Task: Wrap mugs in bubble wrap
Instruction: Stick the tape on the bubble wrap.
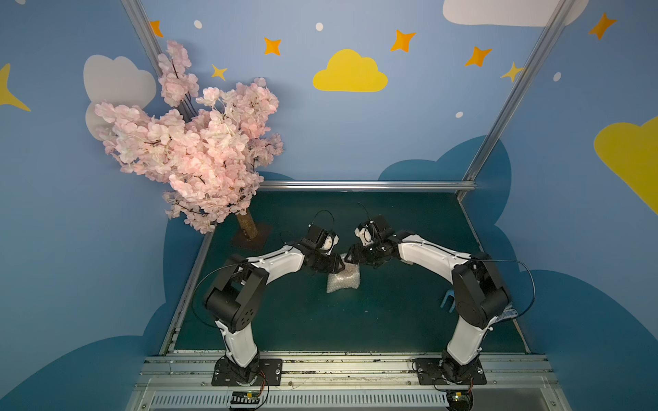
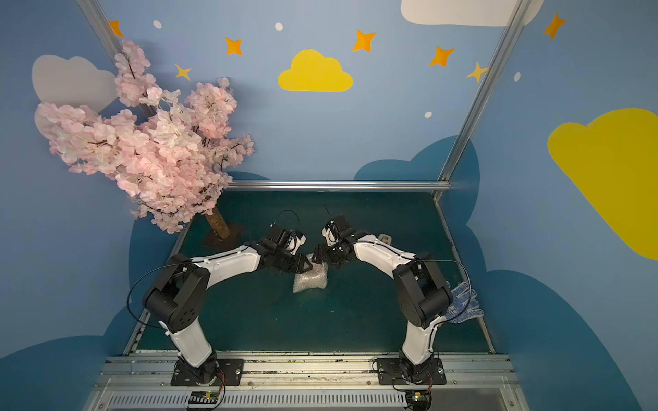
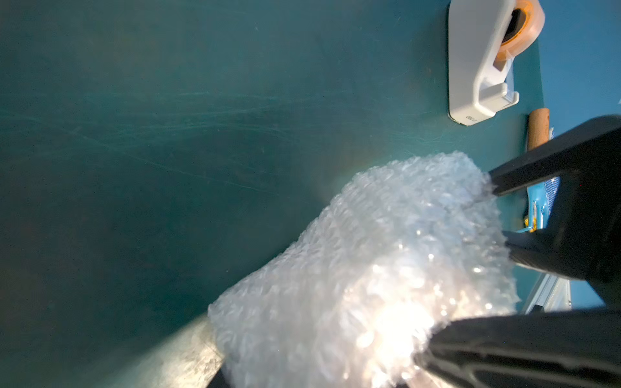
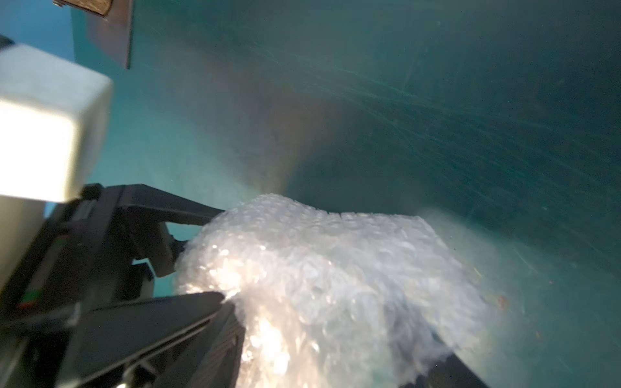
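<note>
Both grippers are on the same little bundle in the middle of the green table point(image 1: 391, 320). The left gripper point(image 4: 201, 231) reaches in from the left and the right gripper point(image 3: 500, 211) reaches in from the right. Their tips almost meet at the far end of the bundle. The bundle is the bubble wrap point(image 1: 343, 281), rolled and scrunched into a fat, shiny lump. Its near end rests on the table, and its far end is between the two grippers.

The left gripper is about half way open. In its own wrist view, one black finger point(image 3: 521, 349) lies on the wrap. The wrap fills the space between the fingers, so this gripper is holding the wrap. The right gripper is a bit wider. One of its fingers point(image 4: 161, 336) pushes into the side of the wrap and another peeks out on the other side. The wrap sits between them, but this gripper is open and not holding it.

The mug does not show. The wrap is too cloudy to see through.

A white tape dispenser point(image 3: 477, 67) with an orange-brown roll stands far and to the right of the bundle, just behind the right arm. A small blue tool point(image 1: 448, 301) lies on the right side of the table, next to that arm. A white glove point(image 2: 464, 302) with blue dots lies at the right edge. A pink flower tree point(image 1: 192, 149) stands in the far left corner.
</note>
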Controlling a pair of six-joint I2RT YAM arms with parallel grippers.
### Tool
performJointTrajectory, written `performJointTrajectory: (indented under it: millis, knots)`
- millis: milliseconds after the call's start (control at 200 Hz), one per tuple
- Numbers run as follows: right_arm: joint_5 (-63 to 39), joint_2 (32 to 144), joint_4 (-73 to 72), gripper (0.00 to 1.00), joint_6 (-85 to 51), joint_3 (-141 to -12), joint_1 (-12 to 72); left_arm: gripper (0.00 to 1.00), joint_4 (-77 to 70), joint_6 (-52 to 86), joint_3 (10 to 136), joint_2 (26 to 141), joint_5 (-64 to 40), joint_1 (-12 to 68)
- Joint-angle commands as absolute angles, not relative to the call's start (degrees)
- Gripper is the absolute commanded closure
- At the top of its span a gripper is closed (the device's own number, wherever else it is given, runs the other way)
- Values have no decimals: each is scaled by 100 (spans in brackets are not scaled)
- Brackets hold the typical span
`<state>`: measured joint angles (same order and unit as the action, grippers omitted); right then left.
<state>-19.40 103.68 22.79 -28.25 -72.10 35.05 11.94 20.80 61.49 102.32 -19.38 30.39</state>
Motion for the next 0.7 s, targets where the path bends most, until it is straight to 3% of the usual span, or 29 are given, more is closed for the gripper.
performJointTrajectory:
  millis: [0, 255, 696]
  knots:
    - [-2071, 10262, 1808, 34, -2856, -7243, 3446, 51, 1520, 1968, 6126, 10310, -1898, 3048]
    - [-1301, 10326, 2446, 37, -3031, -7370, 3410, 51, 1512, 1977, 6093, 10279, -1890, 3050]
    - [-2101, 9229, 1826, 28, -3045, -6107, 3743, 51, 1508, 1982, 6089, 10296, -1863, 3054]
